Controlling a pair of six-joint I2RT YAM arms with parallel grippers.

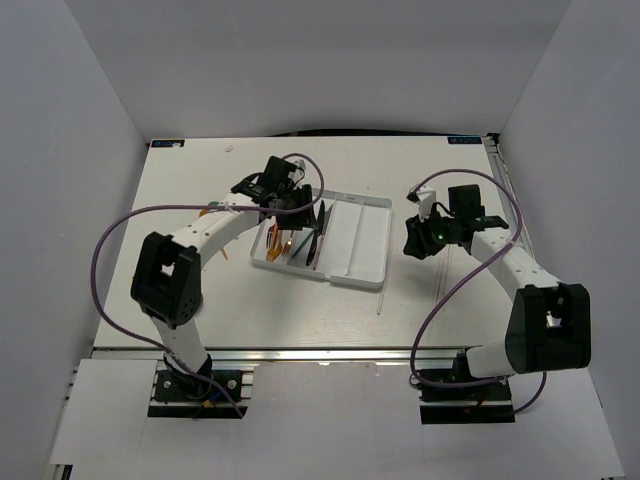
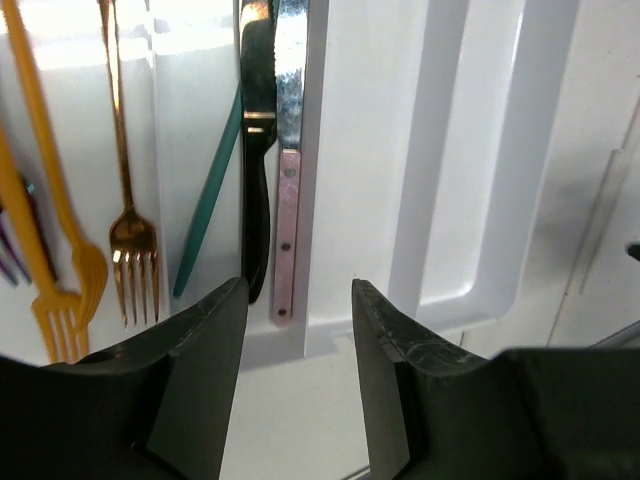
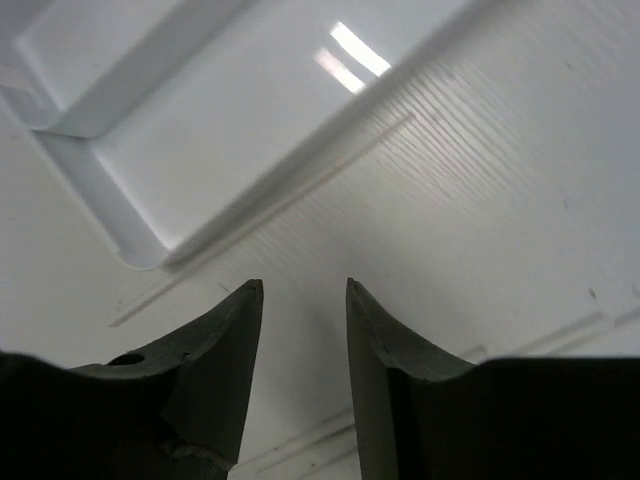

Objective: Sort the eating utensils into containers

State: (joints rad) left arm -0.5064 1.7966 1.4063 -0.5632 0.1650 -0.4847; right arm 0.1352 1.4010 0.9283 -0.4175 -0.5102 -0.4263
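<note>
A: Left gripper (image 2: 298, 300) over the tray (image 1: 365, 235), jaws apart and empty. Why?
B: Sorting by kind: forks (image 2: 132, 250) left, black knife (image 2: 257, 150) touching pink-handled knife (image 2: 288, 230).
A: Right gripper (image 3: 303, 300)?
B: Parted, empty, above a chopstick (image 3: 280, 204) outside the tray, probably next.

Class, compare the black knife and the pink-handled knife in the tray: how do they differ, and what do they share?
Colour: the black knife is mostly black throughout; the pink-handled knife has a shiny bluish blade. Handle: the black knife's is thicker and curved; the pink-handled knife's is slim, straight and riveted. Shared: both lie side by side, lengthwise, in one compartment of the tray.
</note>
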